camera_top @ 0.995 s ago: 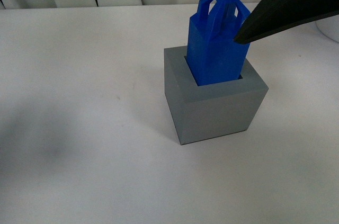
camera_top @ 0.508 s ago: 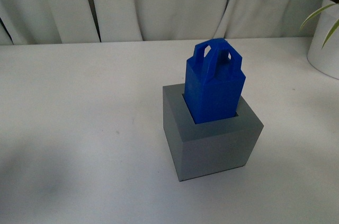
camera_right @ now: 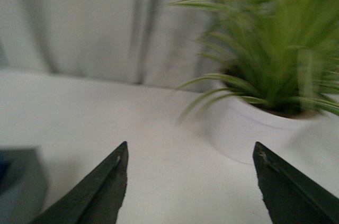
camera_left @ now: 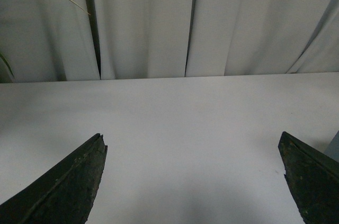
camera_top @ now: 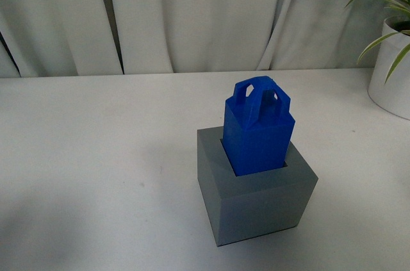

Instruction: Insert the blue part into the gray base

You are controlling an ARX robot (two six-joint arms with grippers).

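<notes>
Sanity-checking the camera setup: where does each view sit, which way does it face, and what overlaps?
Front: on the body, looking down at the blue part seated in the gray base; no arm shows.
Left wrist: faces the curtain across the table; left gripper open.
Right wrist: faces the potted plant; right gripper open.
Front and right wrist share base and plant.

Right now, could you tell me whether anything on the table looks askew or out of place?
Nothing stands out: the blue part stands roughly upright in the gray base, and both grippers are open and clear.
</notes>
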